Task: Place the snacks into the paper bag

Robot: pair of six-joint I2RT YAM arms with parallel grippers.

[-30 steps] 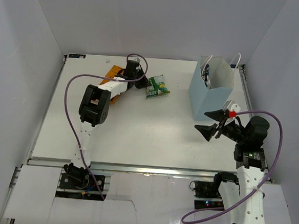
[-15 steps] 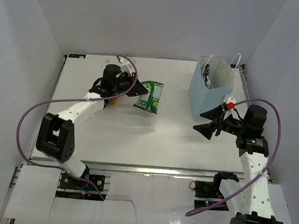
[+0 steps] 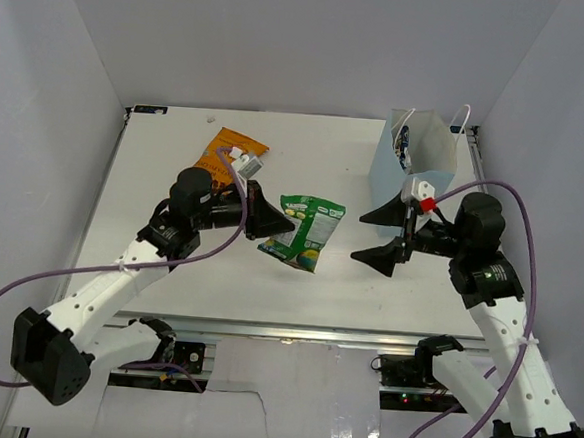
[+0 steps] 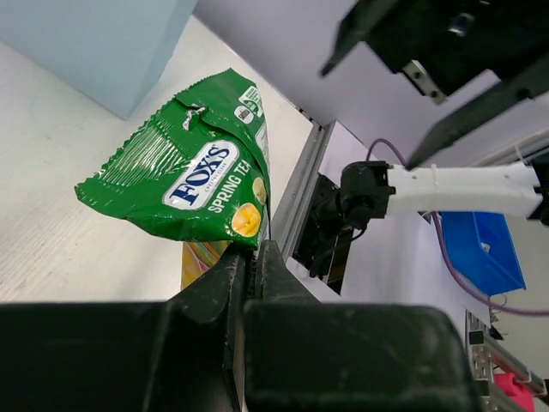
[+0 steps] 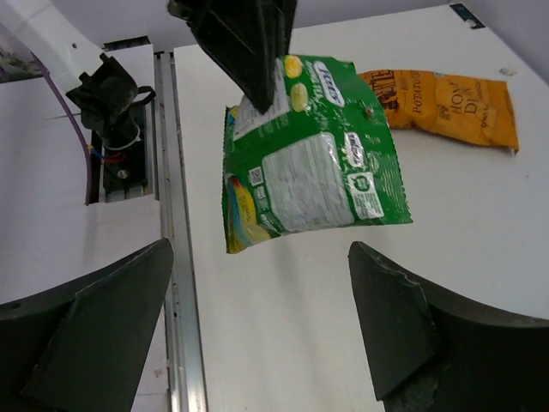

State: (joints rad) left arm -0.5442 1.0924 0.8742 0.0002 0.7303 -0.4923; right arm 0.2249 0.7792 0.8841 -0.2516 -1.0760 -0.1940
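Note:
My left gripper (image 3: 272, 222) is shut on one edge of the green snack packet (image 3: 305, 230) and holds it above the table's middle; it shows in the left wrist view (image 4: 184, 167) and the right wrist view (image 5: 313, 163). My right gripper (image 3: 379, 234) is open and empty, facing the packet from the right, a short gap away. The light-blue paper bag (image 3: 412, 177) stands upright at the back right, behind the right gripper, with a blue-and-white packet (image 3: 403, 145) showing inside. The long orange chip bag (image 3: 233, 147) lies flat at the back left.
White walls enclose the table on three sides. The metal rail (image 3: 284, 331) runs along the near edge. The left arm's purple cable (image 3: 27, 281) loops over the left side of the table.
My left gripper has carried the green packet up and toward the near side, uncovering the orange chip bag. My right gripper has moved left and up toward the packet.

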